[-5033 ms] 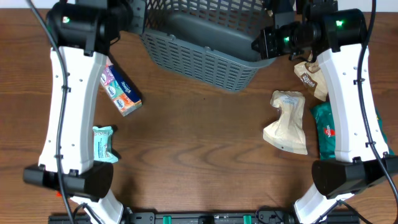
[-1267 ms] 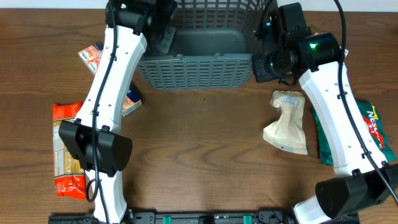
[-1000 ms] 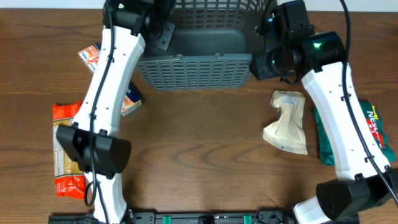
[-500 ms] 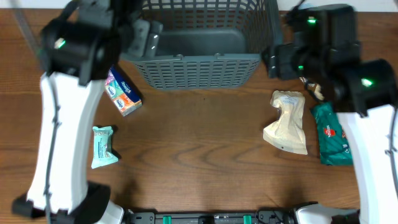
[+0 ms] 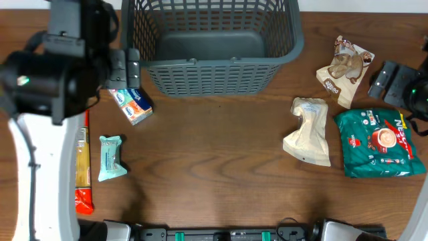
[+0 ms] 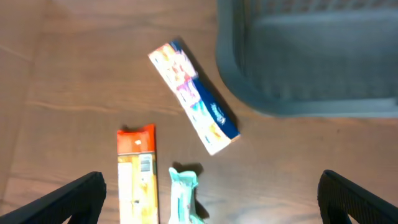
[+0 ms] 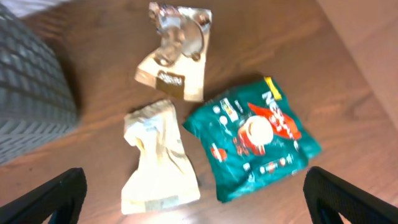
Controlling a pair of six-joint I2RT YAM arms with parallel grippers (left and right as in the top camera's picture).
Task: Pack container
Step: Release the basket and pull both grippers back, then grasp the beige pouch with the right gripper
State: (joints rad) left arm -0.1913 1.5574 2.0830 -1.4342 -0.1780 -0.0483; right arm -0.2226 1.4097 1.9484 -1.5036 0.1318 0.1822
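Basket (image 5: 214, 75) far centre; green pouch (image 5: 378, 144) right. Left gripper (image 6: 217, 202), right gripper (image 7: 196, 205): jaws spread wide, holding nothing.

Basket (image 5: 210, 77): one. Box (image 5: 131, 105): one. Packets (image 5: 112, 157) (image 5: 83, 167): two. Pouches (image 5: 309, 130) (image 5: 343, 68) (image 5: 378, 144): three.

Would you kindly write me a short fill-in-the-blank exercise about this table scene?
The glossy green coffee bag lies ____ of the large dark grey slotted plastic basket. The long orange packet lies on the table's ____ side. The left gripper and right gripper both stand ____.
Missing words: right; left; open.
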